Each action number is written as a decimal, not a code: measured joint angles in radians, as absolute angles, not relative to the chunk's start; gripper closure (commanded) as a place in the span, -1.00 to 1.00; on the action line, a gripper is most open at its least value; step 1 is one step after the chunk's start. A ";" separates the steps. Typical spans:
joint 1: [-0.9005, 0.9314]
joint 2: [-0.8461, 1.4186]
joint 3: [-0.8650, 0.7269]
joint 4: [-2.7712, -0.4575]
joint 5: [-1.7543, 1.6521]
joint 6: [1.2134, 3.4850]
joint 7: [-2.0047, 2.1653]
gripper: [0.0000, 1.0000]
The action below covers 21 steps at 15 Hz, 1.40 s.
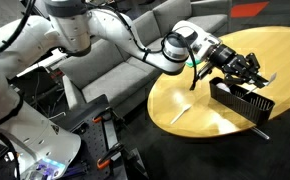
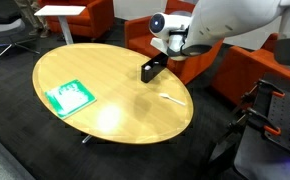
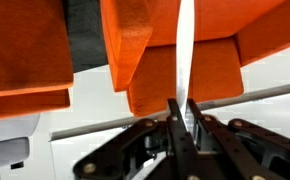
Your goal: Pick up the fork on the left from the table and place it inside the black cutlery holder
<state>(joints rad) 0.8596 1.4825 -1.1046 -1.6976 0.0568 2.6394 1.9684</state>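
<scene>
One large round light-yellow wooden table (image 1: 285, 55) (image 2: 105, 70) filled the right half of one exterior view and the middle of the other, its glossy top catching the light. The white robot arm (image 1: 95, 30) reached out across it from beside a grey sofa (image 1: 115, 75). Orange upholstered armchairs (image 2: 135, 32) stood past the far edge of the table, and they filled the background of the wrist view as well. A flat green rectangular sheet (image 2: 68, 96) lay on the tabletop, well apart from everything else.

The long, low black mesh cutlery holder (image 1: 240, 98) (image 2: 151, 70) stood on the table near its edge. The black gripper (image 1: 253, 72) (image 3: 177, 110) hung close above it. Whether it was right over a compartment or just beside the basket could not be told.

In the wrist view the jaws were pressed nearly together, pinching the small slim whitish plastic fork (image 3: 185, 50) (image 1: 269, 77) by one end. The rest of the fork stuck straight out beyond the fingertips, off the table and not inside the holder. A second, near-identical whitish utensil (image 1: 182, 112) (image 2: 170, 98) lay flat on the bare wood, a little away from the holder.
</scene>
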 measured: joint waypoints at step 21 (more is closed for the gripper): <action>0.660 1.497 -0.913 -1.378 -0.438 2.382 2.349 0.94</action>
<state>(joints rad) 0.6603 1.4972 -0.9132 -1.3777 -0.4385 2.3824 2.3488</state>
